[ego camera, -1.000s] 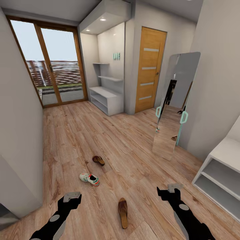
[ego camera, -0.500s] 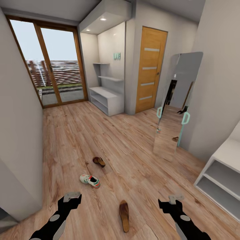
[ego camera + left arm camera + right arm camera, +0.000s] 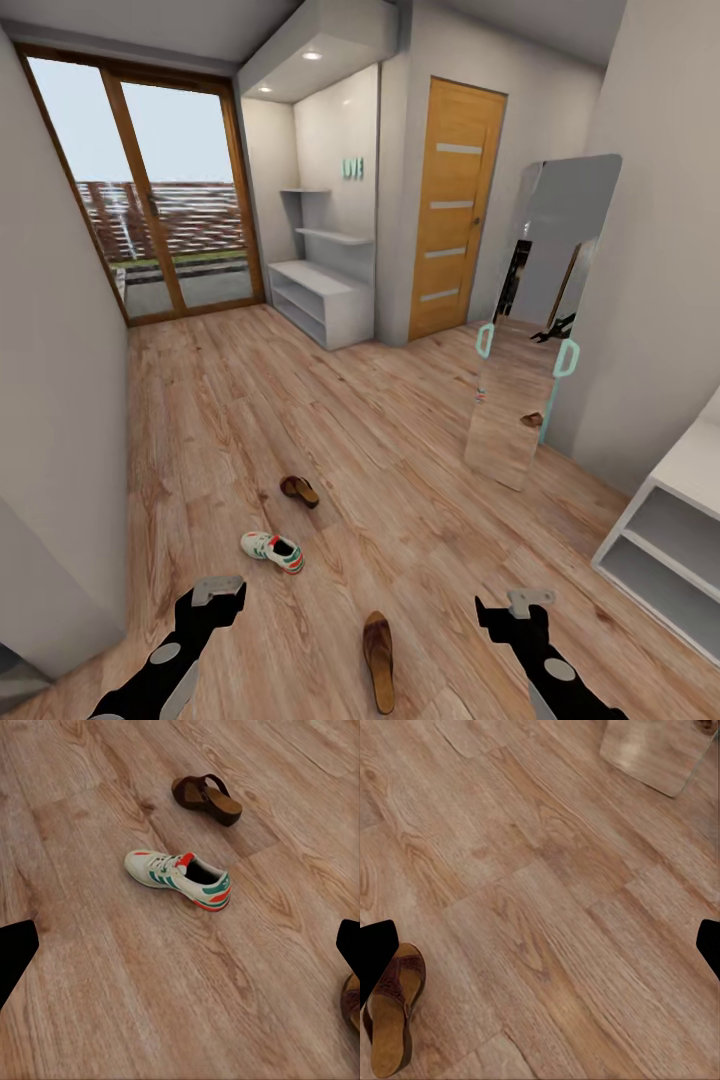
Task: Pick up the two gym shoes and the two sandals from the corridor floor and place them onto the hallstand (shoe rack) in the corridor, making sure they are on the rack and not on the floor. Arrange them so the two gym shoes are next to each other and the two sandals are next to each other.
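Left gripper (image 3: 217,590): fingers are standing wide apart and gripping nothing; in the left wrist view the two dark fingertips (image 3: 16,956) are sitting at opposite edges with bare floor between them.
Left arm: black forearm is reaching forward and low over the floor at the near left of the head view, not touching anything.
Corridor floor (image 3: 400,450): warm brown wood planks are showing clear grain and darker knots.
Gym shoe (image 3: 271,551): one white low-top sneaker with green stripes and red-orange patches is lying on the floor just ahead of the left gripper, apart from it; white laces are showing in the left wrist view (image 3: 180,879).
Far sandal (image 3: 299,490): dark brown strapped sandal is lying on the floor just beyond the gym shoe, not touching it.
Near sandal (image 3: 378,660): dark brown sandal with a tan footbed is lying flat on the floor between the two grippers, nearer the camera than the gym shoe.
Far hallstand (image 3: 320,290): low white-grey bench with open shelves is standing against the far wall beside the glazed door, well apart from the shoes.
Mirror (image 3: 535,320): tall teal-framed panel is leaning against the right wall.
Right gripper (image 3: 512,606): fingers are spread wide and are holding nothing; planks are lying between the tips in the right wrist view.
Right arm: black forearm is extending forward and low at the near right.
Near shelf unit (image 3: 665,540): white open shelves are standing at the right edge.
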